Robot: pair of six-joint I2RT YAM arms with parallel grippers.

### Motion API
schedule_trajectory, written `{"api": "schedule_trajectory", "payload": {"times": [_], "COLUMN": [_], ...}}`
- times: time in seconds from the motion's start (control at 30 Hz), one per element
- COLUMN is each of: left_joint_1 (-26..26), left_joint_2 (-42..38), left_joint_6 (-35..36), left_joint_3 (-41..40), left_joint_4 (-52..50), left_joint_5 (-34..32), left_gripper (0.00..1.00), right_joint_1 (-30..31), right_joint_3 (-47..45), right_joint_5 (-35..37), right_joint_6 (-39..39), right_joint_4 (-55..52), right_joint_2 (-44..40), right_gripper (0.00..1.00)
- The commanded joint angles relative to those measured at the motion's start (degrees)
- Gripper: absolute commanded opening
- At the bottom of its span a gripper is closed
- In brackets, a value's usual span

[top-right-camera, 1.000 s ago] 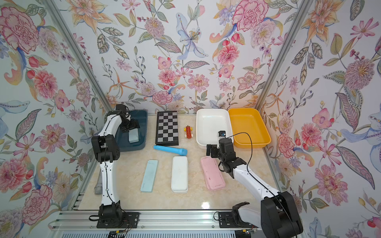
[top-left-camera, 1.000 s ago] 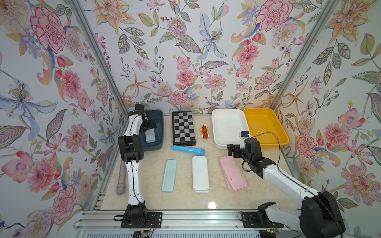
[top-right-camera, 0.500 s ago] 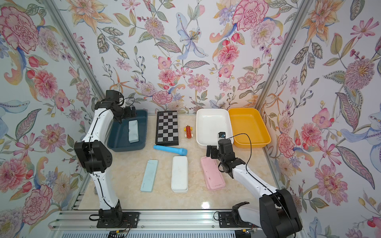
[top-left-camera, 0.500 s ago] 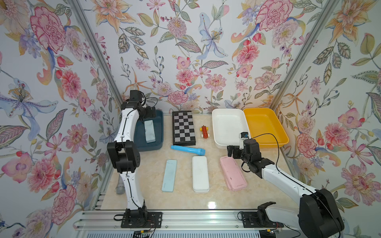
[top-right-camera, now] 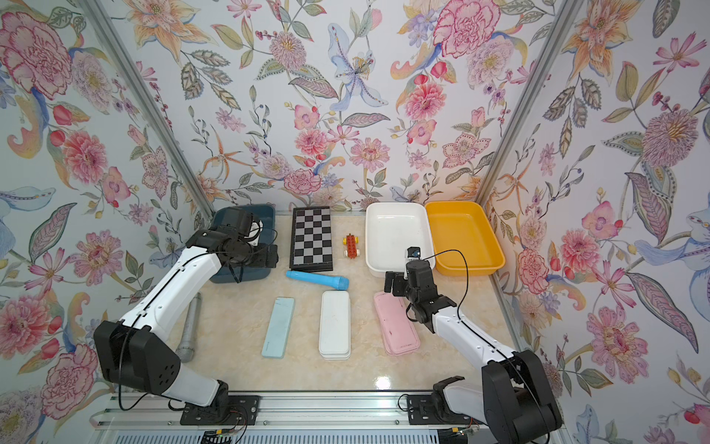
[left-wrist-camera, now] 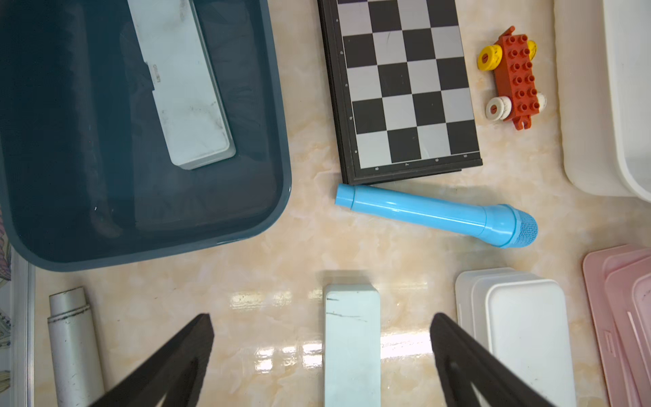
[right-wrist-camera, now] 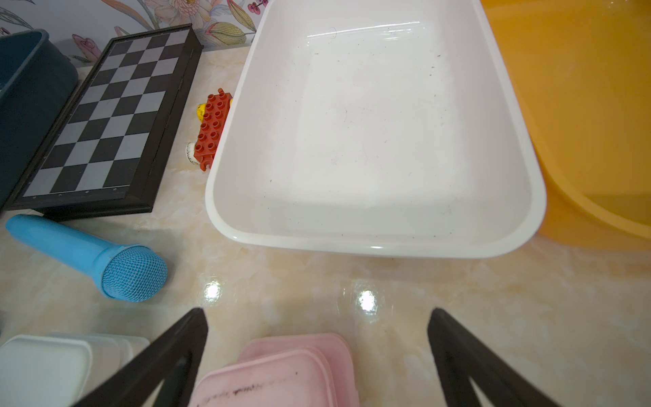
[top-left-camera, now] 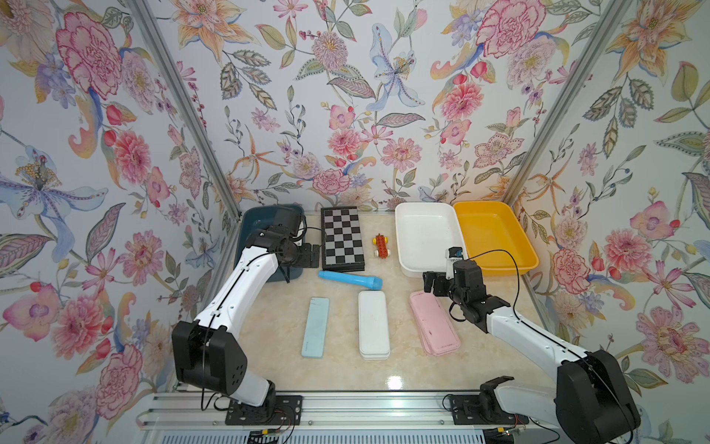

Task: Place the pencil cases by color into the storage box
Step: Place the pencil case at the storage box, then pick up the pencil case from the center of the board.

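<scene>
- I judge one sorting step finished: a pale blue, flat plastic pencil case lies alone inside the dark teal plastic tray, at the counter's back left corner.
- My left end effector hangs over the counter in front of that tray with its jaws wide apart and nothing between them; in the left wrist view a second pale blue oblong case lies on the counter below the gap.
- I take that case as the next pick: lower, close across its narrow width, lift, and carry it to the teal tray.
- My right end effector is also spread wide and empty, poised above the far end of the stack of pink round-cornered cases.
- In both top views three groups lie side by side on the counter's front half: the single pale blue case, a stack of white cases and the pink stack, well apart from each other.
- The white plastic tray and yellow plastic tray at the back right look empty.
- The cases are slim, smooth and matte, with scuff marks; the stacks sit slightly staggered, so I judge lifting only the top one needs care.
</scene>
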Motion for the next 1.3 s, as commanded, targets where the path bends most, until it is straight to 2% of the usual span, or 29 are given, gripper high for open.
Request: {"api": "schedule_trajectory", "payload": {"times": [0.0, 0.2, 0.33, 0.47, 0.73, 1.07, 1.27], "left_joint_1": [-2.82, -11.84, -17.29, -20.65, -20.9, -19.38, -18.27], "left_joint_2": [-5.44, -11.02, -10.47, -8.59, -3.89, 1.69, 2.05], "left_joint_6": [-2.64, -10.29, -15.94, -19.77, -19.63, -18.57, -18.48], "left_joint_3": [-5.44, -17.25, -23.9, -29.88, -35.06, -36.07, -37.5], "left_joint_4": [0.38, 0.54, 2.39, 6.64, 13.12, 17.19, 18.99], "left_joint_5": [-1.57, -4.23, -6.21, -6.75, -8.43, -5.54, -3.86], "left_gripper": [0.98, 0.98, 0.98, 0.98, 0.98, 0.98, 0.93], "right_joint_1": [0.71, 0.96, 1.51, 2.09, 4.17, 4.8, 4.82], "right_joint_3": [-0.76, -0.5, -0.15, 0.32, 1.48, 1.79, 1.53], "right_joint_5": [0.69, 1.16, 1.29, 1.18, 1.94, 2.2, 2.3], "right_joint_6": [0.88, 0.79, 0.96, 1.11, 0.48, -0.08, -0.19], "right_joint_4": [0.59, -0.57, -1.32, -2.88, -9.31, -12.23, -11.88], "right_joint_2": [-0.05, -0.8, -0.96, -1.39, -4.67, -7.11, -6.78], "right_gripper": [1.0, 1.0, 1.0, 1.0, 1.0, 1.0, 1.0]}}
